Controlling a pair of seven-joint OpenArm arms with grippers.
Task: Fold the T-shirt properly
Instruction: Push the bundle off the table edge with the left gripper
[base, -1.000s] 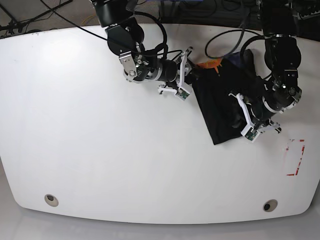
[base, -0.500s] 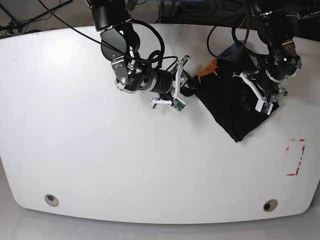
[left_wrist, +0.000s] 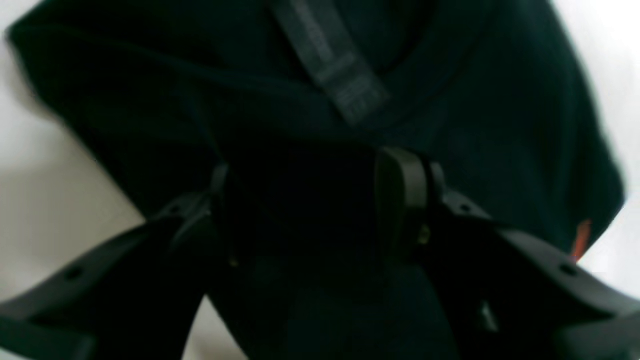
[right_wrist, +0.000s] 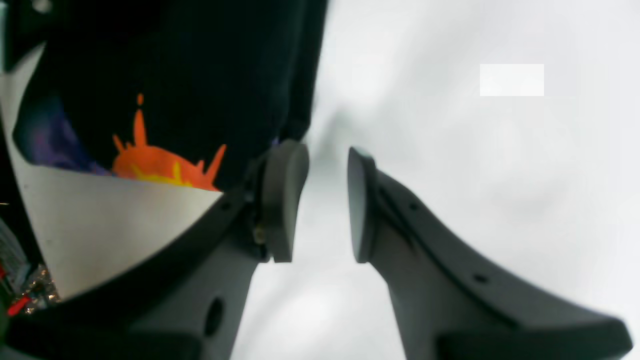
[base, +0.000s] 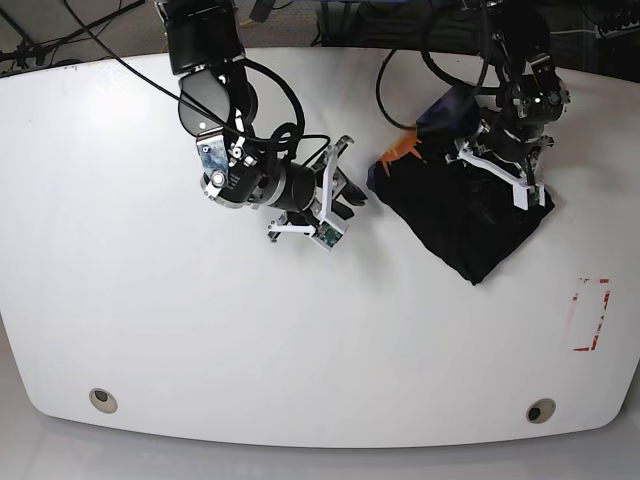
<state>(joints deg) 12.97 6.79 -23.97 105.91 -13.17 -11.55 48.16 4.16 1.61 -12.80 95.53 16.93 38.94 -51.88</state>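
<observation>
So the T-shirt (base: 465, 215) lies bunched in a rough dark heap at the far right of the white counter (base: 150, 320), a corner of its orange print showing; by the look of it, neat folding is largely left to do. The left gripper (left_wrist: 320, 210) has its fingers apart over black cloth, pinching nothing. The right gripper (right_wrist: 327, 200), just left of the shirt, has fingers slightly apart and empty.

Base overhead of table (base: 150, 330), wrist views close, sharing T-shirt (base: 470, 220)
</observation>
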